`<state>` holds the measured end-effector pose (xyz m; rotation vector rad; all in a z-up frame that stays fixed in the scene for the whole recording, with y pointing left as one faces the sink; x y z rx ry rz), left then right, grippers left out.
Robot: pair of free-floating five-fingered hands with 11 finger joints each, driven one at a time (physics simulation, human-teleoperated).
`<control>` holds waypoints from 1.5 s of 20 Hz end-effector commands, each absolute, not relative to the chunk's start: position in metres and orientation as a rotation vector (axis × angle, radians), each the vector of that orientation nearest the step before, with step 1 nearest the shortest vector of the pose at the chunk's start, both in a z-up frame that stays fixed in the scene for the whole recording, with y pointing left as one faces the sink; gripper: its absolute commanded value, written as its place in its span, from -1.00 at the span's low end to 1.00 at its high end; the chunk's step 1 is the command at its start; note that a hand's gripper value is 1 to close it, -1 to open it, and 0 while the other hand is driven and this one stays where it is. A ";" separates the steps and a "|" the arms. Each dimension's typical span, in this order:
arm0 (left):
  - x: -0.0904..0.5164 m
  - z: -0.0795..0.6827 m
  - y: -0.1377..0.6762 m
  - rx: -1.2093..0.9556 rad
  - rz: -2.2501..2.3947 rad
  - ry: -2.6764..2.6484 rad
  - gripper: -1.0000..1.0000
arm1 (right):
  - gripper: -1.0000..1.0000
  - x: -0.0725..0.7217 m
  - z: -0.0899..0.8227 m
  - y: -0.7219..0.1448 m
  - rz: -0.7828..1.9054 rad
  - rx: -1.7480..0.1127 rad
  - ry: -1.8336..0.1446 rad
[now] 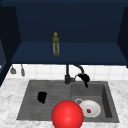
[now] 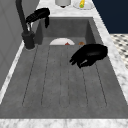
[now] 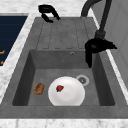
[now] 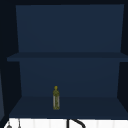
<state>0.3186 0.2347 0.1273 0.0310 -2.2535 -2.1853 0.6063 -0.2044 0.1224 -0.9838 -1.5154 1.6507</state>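
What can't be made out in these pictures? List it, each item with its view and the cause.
- Plate: front view, its left part hidden by the red ball.
- Brown lump beside the plate: right side view, too small to identify.
- Right hand at the faucet: front view, contact unclear.

white plate [image 3: 67, 93] in sink basin [image 3: 105, 82]

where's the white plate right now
The plate lies on the floor of the sink basin, right half in the front view, beside the drain. A small red bit sits on it, with the right robot hand above by the faucet.
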 end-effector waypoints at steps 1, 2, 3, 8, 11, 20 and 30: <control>0.319 0.127 0.235 0.031 -2.185 -2.253 0.00 | -1.00 0.625 0.116 -0.183 1.685 -1.020 -1.497; 0.319 0.127 0.235 0.031 -2.185 -2.253 0.00 | -1.00 0.630 0.116 -0.177 1.678 -1.029 -1.485; 0.319 0.127 0.235 0.031 -2.185 -2.253 0.00 | -1.00 0.637 0.114 -0.171 1.673 -1.026 -1.471; 0.319 0.127 0.235 0.031 -2.185 -2.253 0.00 | -1.00 0.657 0.107 -0.150 1.608 -1.094 -1.421; 0.319 0.127 0.235 0.031 -2.185 -2.253 0.00 | -1.00 0.660 0.109 -0.159 1.552 -1.040 -1.436; 0.319 0.127 0.235 0.031 -2.185 -2.253 0.00 | -1.00 0.628 0.123 -0.152 1.566 -1.014 -1.485; 0.319 0.127 0.235 0.031 -2.185 -2.253 0.00 | -1.00 0.610 0.186 -0.156 1.638 -1.157 -1.371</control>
